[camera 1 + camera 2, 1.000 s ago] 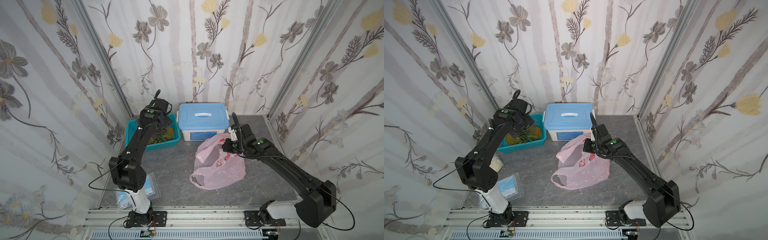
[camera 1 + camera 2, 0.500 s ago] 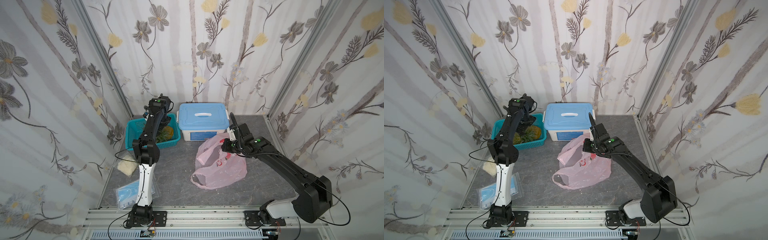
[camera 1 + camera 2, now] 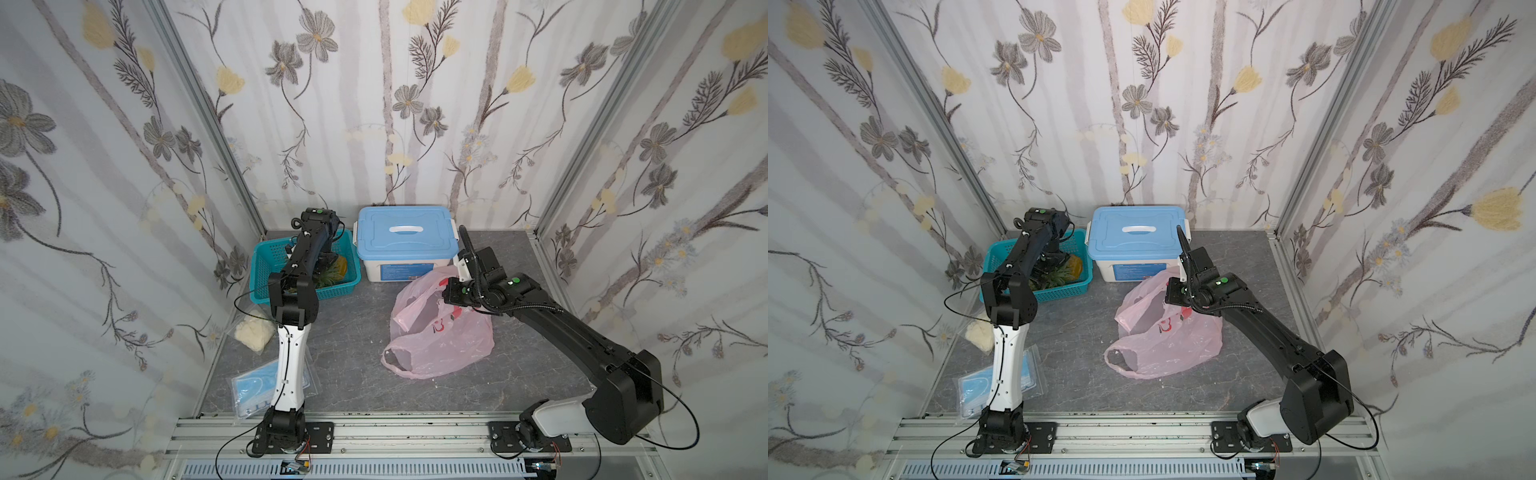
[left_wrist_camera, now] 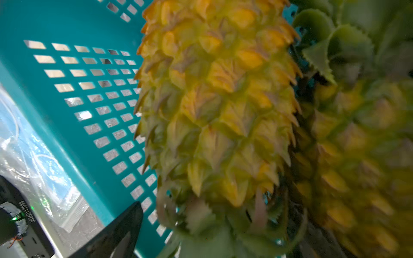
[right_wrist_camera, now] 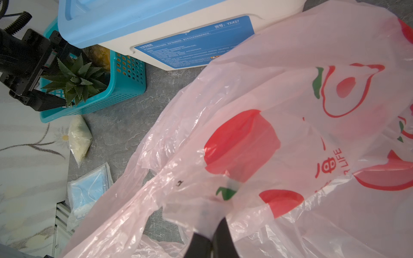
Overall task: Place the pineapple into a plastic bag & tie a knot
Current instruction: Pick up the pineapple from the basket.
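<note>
Pineapple (image 4: pixel 219 107) lies inside the teal basket (image 4: pixel 67 26), at the back of the grey table (image 3: pixel 353 332), on the left side of the robot. Its green crown (image 5: pixel 74 81) points to the right end of the basket. Beside it is a second yellow scaly fruit (image 4: pixel 357 156), which is blurred.

The left gripper (image 5: pixel 71 81) is lowered into the basket with its jaws wide apart, one black finger (image 4: pixel 116 232) on each side of the crown. I cannot tell if the fingers touch the leaves.

The plastic bag (image 3: pixel 440 345) is on the table, well apart from the basket and just in front of the white storage box with blue lid (image 3: pixel 405 232). The right gripper (image 5: pixel 211 236) is closed and pinches the pink film at the back edge of the bag, holding this part raised. One handle loop (image 3: pixel 397 359) lies open on the table at the near end.

Near the left arm lie a small clear bag of white lumps (image 3: pixel 251 332) and a clear packet of blue face masks (image 3: pixel 253 386).
</note>
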Robot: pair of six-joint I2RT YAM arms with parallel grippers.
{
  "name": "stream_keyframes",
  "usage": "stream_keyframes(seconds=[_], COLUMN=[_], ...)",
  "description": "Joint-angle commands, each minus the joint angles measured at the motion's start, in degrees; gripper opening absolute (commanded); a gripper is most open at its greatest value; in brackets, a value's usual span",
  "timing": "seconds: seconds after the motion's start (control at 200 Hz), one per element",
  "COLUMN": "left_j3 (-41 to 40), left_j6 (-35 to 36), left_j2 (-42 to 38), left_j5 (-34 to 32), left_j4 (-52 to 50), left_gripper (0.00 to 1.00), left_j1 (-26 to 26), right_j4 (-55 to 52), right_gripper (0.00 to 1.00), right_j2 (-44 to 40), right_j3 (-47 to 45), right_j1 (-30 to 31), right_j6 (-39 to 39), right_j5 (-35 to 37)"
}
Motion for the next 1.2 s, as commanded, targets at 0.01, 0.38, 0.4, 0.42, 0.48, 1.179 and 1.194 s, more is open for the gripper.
stream_keyframes(seconds=[0.01, 0.38, 0.4, 0.42, 0.48, 1.179, 1.194], left_j3=[-0.41, -4.44, -4.87, -5.4, -6.66, -20.78, -20.99], left_j6=[1.71, 5.87, 5.97, 6.07, 6.28, 13.79, 14.12], left_j2=[0.64, 0.06, -0.31, -0.71, -2.1, -22.73, -23.22], left_j5=[-0.37, -0.79, -0.82, -0.82, -1.01, -9.04, -9.14], left_j4=[-3.27, 0.75, 1.1, 1.44, 2.37, 10.79, 11.12], left_gripper=[0.98, 0.73, 0.72, 0.71, 0.66, 0.02, 0.02], left_j1=[0.08, -0.1, -0.1, -0.1, -0.13, -2.04, -2.14], right_j4=[2.2, 2.9, 2.99, 3.07, 3.2, 4.08, 4.14], right_gripper=[0.0, 0.0, 0.0, 0.0, 0.0, 0.0, 0.0], right_j2=[-0.48, -1.53, -1.53, -1.58, -1.54, -3.73, -3.73], right_j3=[-0.1, -0.82, -0.73, -0.72, -0.64, -2.48, -2.48], right_j1=[-0.07, -0.01, -0.03, -0.01, -0.02, 0.01, 0.01], right_j6=[-0.46, -0.15, -0.09, -0.02, 0.01, -1.9, -1.99], right_j5=[0.44, 1.35, 1.34, 1.36, 1.34, 0.61, 0.49])
